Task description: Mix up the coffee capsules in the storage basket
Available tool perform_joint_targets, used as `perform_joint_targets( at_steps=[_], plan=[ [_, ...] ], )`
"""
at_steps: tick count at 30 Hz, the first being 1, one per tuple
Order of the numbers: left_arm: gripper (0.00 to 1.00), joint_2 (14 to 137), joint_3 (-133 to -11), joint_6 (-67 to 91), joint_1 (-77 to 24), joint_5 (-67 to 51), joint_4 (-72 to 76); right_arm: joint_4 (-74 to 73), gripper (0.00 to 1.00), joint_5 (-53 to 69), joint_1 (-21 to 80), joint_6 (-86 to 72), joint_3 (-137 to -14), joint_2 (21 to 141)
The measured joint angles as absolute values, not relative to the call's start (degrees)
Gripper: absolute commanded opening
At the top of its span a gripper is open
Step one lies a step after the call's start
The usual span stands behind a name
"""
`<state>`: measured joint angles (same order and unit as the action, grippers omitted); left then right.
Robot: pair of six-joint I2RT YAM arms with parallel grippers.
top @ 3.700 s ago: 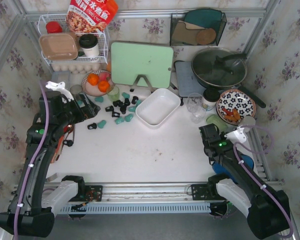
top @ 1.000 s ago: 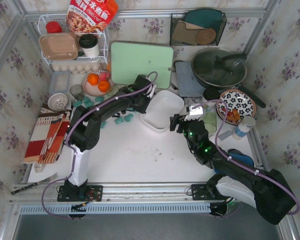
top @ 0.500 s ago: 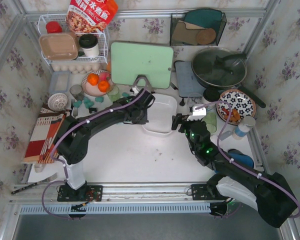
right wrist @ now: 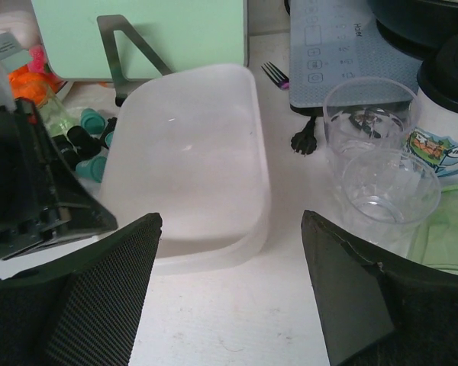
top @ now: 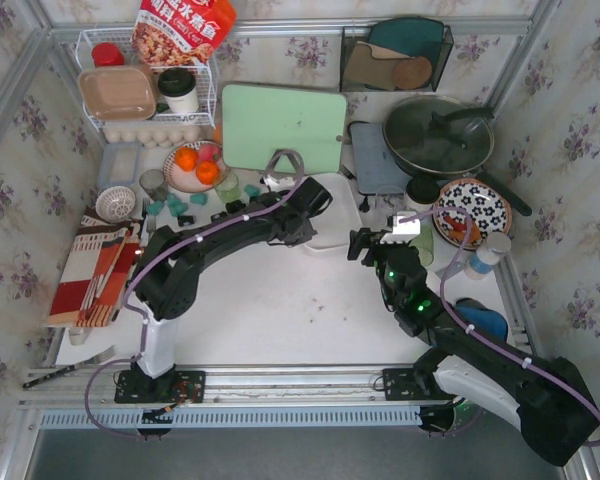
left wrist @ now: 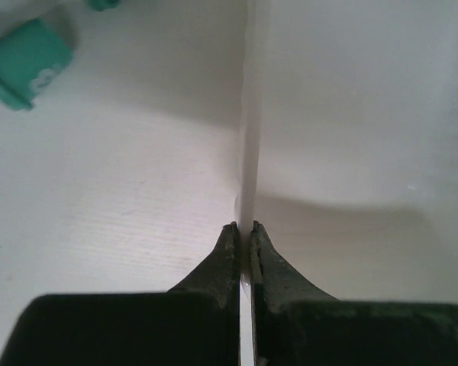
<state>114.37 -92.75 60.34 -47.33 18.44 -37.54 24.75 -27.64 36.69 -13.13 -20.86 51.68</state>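
White plastic, shallow and with rounded corners, the storage basket (right wrist: 191, 160) is near the middle of the table (top: 280, 300), just in front of the green cutting board (right wrist: 137, 34). The coffee capsules (right wrist: 91, 141), some black and some teal, lie on the table outside the basket, close to its left side. More of them are scattered further left, toward the plate with oranges (top: 195, 165).

The left gripper (left wrist: 244, 229) has its two fingers pressed together on the thin wall of the basket, one finger on each face, so it pinches the rim. In the left wrist view one teal capsule lies on the table on the outer side of that wall. I cannot tell if the basket is lifted from the table or not.

The right gripper (right wrist: 229, 229) is spread wide and holds nothing. It stands at the right side of the basket, apart from it, and points toward it.

Right of the basket two clear plastic cups (right wrist: 374, 145) stand touching each other, and a fork (right wrist: 275, 74) lies behind the basket's far right corner
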Motion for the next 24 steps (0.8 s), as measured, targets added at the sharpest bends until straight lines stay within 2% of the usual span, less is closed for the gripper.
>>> perform_joint_targets(
  at_steps=[9, 19, 24],
  plan=[
    [0.00, 121.1, -98.2, 56.2, -47.6, 15.7, -36.6, 24.6, 0.83, -28.2, 36.7, -13.1, -20.8, 50.9],
    [0.28, 120.7, -98.4, 52.5, -47.6, 15.8, -38.0, 24.6, 0.88, -28.3, 36.7, -13.1, -20.7, 51.2],
    [0.33, 118.6, -98.4, 49.7, -47.6, 16.3, -37.9, 24.6, 0.88, -28.3, 36.7, -13.1, -20.7, 52.0]
  ],
)
